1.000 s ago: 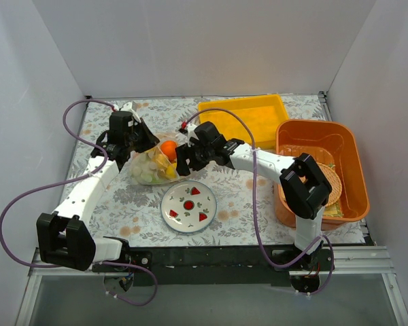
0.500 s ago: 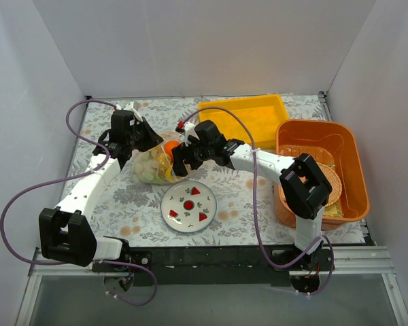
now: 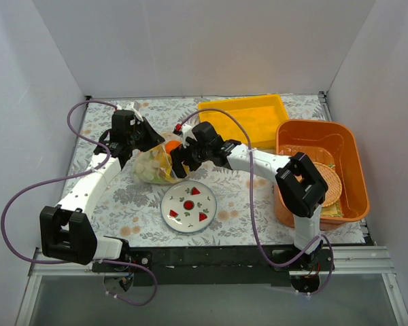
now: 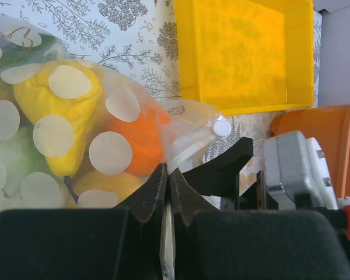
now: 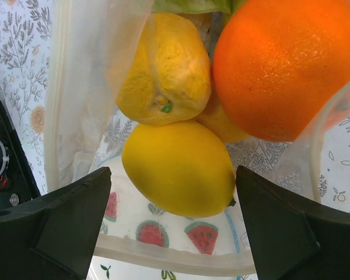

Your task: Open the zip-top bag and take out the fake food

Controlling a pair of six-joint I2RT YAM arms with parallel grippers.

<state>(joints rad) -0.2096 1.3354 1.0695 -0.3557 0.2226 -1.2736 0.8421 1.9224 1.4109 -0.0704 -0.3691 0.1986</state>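
The zip-top bag lies between my two grippers, clear plastic with white dots. It holds the fake food: an orange, a smooth lemon, a bumpy yellow fruit and pale green pieces. My left gripper is shut on the bag's top edge by the zip strip, at the middle of the bag's back edge in the top view. My right gripper is open at the bag's mouth, one finger on each side of the smooth lemon. In the top view it leaves most of the orange showing.
A white plate with red fruit motifs lies just in front of the bag. A yellow tray stands behind the right arm. An orange bin stands at the right, with a woven mat inside.
My right gripper has moved slightly left at the bag's mouth and still leaves the orange showing in the top view. The left gripper and the bag's top have shifted slightly right.
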